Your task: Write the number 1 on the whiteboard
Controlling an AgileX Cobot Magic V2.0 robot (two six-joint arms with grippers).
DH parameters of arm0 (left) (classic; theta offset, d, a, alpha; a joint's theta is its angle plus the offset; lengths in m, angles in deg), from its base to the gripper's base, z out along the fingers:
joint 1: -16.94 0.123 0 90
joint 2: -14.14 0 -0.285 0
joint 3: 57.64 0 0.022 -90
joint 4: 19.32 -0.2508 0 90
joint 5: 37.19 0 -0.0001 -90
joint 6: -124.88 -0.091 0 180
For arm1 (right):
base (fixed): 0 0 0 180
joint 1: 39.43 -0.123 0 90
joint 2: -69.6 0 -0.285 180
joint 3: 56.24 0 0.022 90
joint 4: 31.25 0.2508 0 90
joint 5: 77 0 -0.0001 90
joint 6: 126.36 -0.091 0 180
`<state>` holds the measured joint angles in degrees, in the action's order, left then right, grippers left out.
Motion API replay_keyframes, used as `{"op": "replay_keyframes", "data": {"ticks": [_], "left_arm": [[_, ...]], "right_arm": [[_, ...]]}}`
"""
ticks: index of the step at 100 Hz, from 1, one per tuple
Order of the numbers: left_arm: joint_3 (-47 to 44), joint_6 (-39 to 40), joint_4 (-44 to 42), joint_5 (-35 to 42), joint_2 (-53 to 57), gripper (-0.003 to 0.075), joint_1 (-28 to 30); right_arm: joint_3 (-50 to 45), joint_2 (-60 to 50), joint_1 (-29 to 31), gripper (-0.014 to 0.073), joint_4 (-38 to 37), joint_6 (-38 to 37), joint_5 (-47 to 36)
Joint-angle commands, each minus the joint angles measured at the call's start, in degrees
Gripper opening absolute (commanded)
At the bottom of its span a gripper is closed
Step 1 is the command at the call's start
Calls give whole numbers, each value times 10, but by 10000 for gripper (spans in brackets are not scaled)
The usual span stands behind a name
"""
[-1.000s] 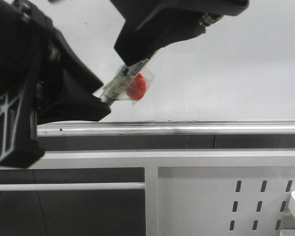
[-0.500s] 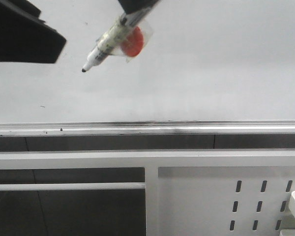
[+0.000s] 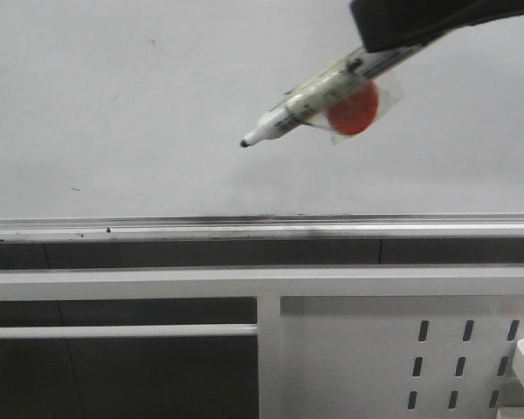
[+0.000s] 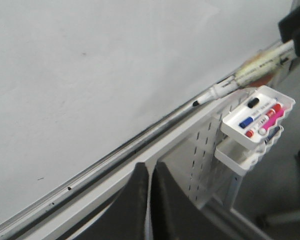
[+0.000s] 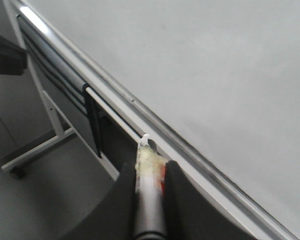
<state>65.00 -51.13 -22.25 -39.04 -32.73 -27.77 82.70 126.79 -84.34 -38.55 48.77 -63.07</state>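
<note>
While the right gripper (image 5: 149, 172) clamps a marker (image 3: 310, 98), its tip hovers before the bare whiteboard (image 3: 140, 105)

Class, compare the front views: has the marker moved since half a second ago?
Yes. The marker has shifted to the right along the whiteboard, its tip slightly lower, nearer the tray rail.

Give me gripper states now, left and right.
Left gripper: jaws shut, nothing between them.
Right gripper: jaws shut on the marker, uncapped tip aimed at the whiteboard.
</note>
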Motion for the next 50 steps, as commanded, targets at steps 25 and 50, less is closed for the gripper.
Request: {"op": "replay_keyframes", "data": {"ticks": [25, 50], "left_arm": [[-43, 15, 85, 261, 2, -20, 107], [-48, 14, 85, 312, -1, -20, 123]], "right_arm": [[8, -22, 100, -71, -7, -12, -96], [12, -16, 88, -71, -16, -12, -139]]}}
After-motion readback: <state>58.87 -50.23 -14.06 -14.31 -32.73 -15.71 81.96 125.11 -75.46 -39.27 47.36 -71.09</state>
